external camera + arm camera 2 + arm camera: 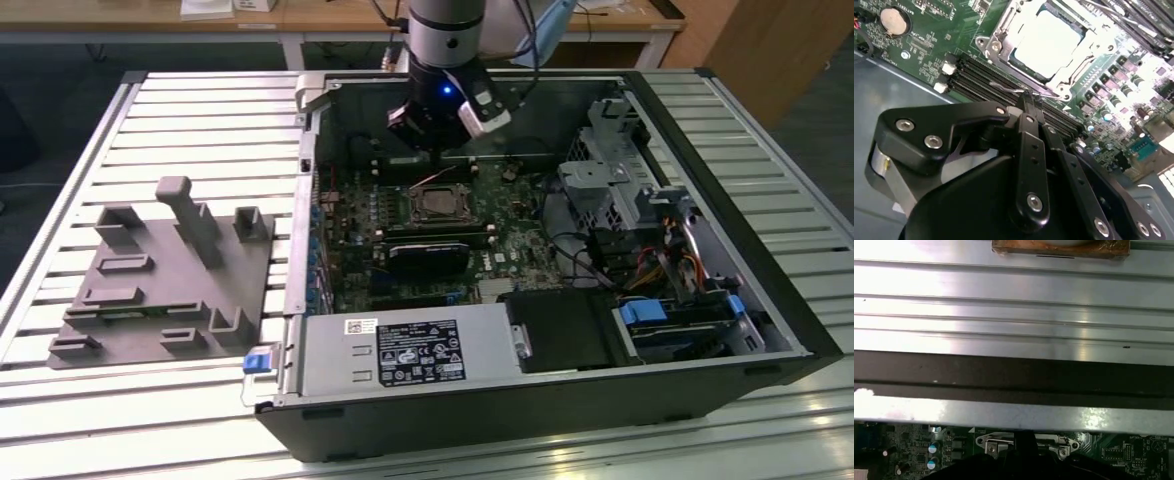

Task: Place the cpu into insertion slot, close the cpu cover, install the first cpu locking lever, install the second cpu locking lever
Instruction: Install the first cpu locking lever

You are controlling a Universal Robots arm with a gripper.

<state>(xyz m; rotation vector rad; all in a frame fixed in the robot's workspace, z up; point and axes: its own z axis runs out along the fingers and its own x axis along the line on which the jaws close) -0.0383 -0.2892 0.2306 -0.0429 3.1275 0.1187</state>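
Closest to the lens in the second wrist view is the black linkage gripper (pixel 1029 101). Its fingers are drawn together into one narrow tip, sitting right at a thin bent-wire locking lever (pixel 1006 88). I can't tell whether it's pinching the wire or just leaning on it. My guess is the closed tip is there because it's slim enough to work in that tight gap.

Going across the exterior view, a grey plastic fixture (pixel 160 270) with posts sits well off to the exterior view's left of the insertion slot, on the slatted aluminium table (pixel 134 400).

The small square dark insertion slot (pixel 414 205) itself sits in the green circuit board (pixel 929 40). The flat silver-topped cpu (pixel 1046 40) is already seated in it. The thin silvery framed cpu cover (pixel 996 44) looks folded down around the chip, which I'd say is why the work is now at the lever.

What crowds things:
- a row of long black memory slots (pixel 979 75) just beside the slot, on the gripper's side
- a long black rectangular card (pixel 427 255) near the slot
- a silver labelled power-supply box (pixel 400 350) farther out

To the exterior view's right of the slot is a grey metal drive cage (pixel 614 180), apart from the work.
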